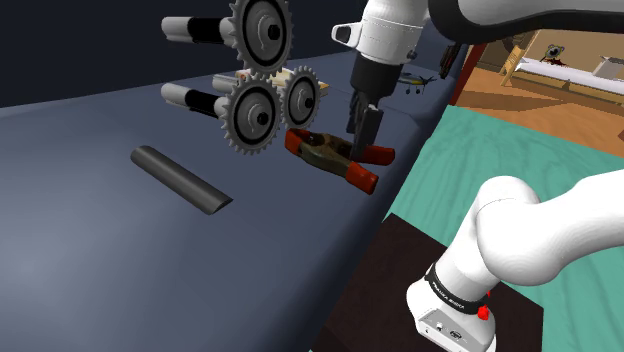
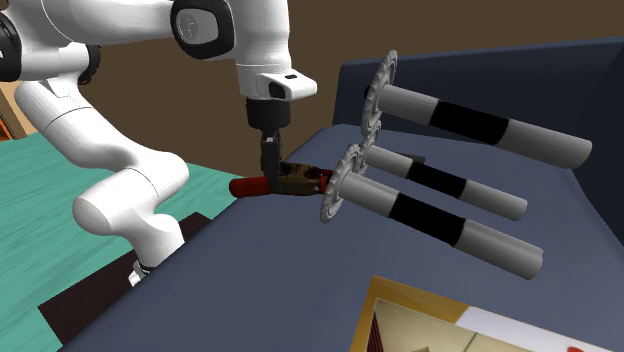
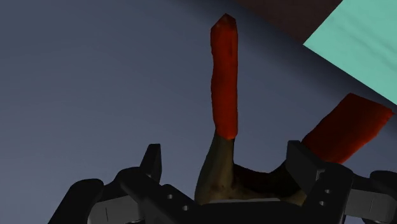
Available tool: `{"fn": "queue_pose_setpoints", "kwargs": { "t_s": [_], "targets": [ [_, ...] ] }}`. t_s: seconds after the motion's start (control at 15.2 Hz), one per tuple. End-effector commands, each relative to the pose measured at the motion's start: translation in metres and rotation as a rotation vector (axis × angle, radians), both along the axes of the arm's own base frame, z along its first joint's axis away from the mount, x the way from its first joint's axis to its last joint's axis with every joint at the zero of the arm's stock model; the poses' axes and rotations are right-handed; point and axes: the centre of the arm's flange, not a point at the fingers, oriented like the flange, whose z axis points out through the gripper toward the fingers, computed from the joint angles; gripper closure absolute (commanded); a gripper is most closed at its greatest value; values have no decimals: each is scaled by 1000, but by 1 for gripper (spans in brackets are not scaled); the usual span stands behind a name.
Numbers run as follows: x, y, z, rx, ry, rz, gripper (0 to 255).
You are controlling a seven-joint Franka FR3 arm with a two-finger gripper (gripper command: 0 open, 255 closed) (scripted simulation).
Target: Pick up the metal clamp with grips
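The clamp (image 1: 327, 153) lies flat on a dark blue-grey cushioned surface (image 1: 90, 240), near that surface's edge. It has a brownish metal body and two red grips (image 3: 224, 83) that spread apart, pointing away from the hand. My black gripper (image 1: 365, 133) hangs straight down over the clamp's body, just behind the grips. In the wrist view the gripper (image 3: 224, 156) is open: the clamp's body sits between the fingers (image 3: 151, 164), with a gap on one side. The second exterior view shows the gripper (image 2: 268, 168) low on the clamp (image 2: 292, 180).
Several toothed wheels on grey-and-black cylinders (image 1: 255, 112) stand close behind the clamp. A grey half-round bar (image 1: 182, 179) lies further along the surface. The surface's edge drops to a teal floor (image 1: 520, 150) beside the dark stand (image 1: 400, 270). A picture-like panel (image 2: 450, 320) lies nearby.
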Motion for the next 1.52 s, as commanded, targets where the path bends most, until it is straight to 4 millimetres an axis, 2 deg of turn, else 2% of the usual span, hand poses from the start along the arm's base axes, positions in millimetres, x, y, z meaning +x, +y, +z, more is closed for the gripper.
{"fn": "queue_pose_setpoints", "kwargs": {
  "t_s": [0.0,0.07,0.13,0.73,1.45],
  "targets": [
    [-1,-1,-8,0,0,0,0],
    [-1,-1,-8,0,0,0,0],
    [0,0,-8,0,0,0,255],
    [-1,-1,-8,0,0,0,255],
    [-1,-1,50,0,0,0,255]
  ]
}}
